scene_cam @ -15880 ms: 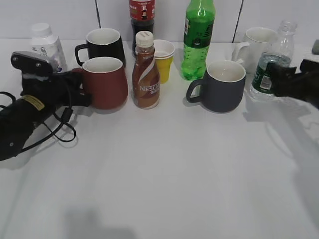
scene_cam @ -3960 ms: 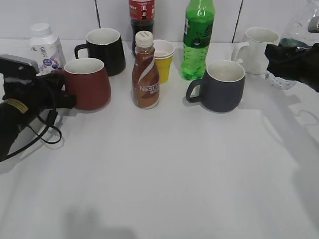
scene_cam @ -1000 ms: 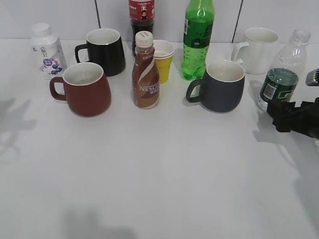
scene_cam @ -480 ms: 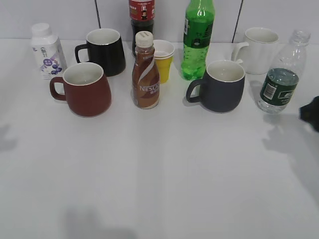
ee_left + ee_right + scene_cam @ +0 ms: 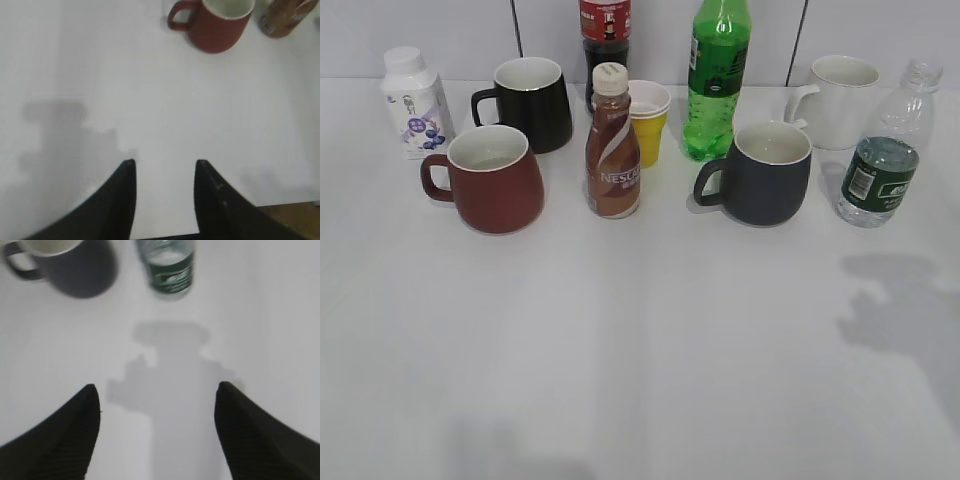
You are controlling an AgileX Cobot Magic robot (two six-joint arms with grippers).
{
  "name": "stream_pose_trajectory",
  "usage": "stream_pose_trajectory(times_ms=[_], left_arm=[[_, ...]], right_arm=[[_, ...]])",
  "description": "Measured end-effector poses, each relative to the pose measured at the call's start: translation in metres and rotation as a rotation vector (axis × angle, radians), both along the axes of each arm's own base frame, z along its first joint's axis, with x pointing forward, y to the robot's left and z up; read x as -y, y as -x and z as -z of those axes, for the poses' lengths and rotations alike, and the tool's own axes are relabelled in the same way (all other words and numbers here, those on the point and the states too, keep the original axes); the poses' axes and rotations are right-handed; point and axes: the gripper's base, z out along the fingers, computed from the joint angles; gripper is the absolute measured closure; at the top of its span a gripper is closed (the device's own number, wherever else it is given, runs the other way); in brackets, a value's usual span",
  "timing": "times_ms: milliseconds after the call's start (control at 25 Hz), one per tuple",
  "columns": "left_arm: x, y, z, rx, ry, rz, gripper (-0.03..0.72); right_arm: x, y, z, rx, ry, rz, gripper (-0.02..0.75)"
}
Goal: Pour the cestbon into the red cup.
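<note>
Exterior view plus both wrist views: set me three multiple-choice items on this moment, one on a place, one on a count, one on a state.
1. Where does the cestbon stand?
A. right of the dark navy-grey mug
B. beside the red cup
C. in front of the black mug

2. How many handled mugs are on the table?
A. two
B. three
C. four

3. The right tool is
A. shut on the cestbon
B. open, holding nothing
C. shut on a mug

Key: 1 A, it stands at the far right; 2 C, red, black, navy-grey and the white mug; 3 B, its fingers are spread over bare table.
</note>
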Motion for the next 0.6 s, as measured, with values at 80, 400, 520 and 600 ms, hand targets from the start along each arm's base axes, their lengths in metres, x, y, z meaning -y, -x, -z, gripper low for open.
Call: stream_pose_trajectory(times_ms=[80,400,520,600], left_arm=[[-0.002,0.015,-0.004,0.052,0.025,0.011,0.399],[-0.010,0.058,0.014,0.187,-0.024,0.091,0.413],[-0.011,0.063,0.035,0.177,-0.089,0.147,0.416],[-0.011,0.063,0.055,0.143,-0.125,0.179,0.418]], right_arm=[[-0.001,0.017,-0.006,-0.013,-0.018,-0.028,0.210],[0.002,0.095,-0.021,-0.026,-0.015,-0.103,0.214],[0.005,0.125,-0.023,0.024,-0.008,-0.118,0.214],[0.007,0.146,-0.025,0.111,-0.007,-0.120,0.215]])
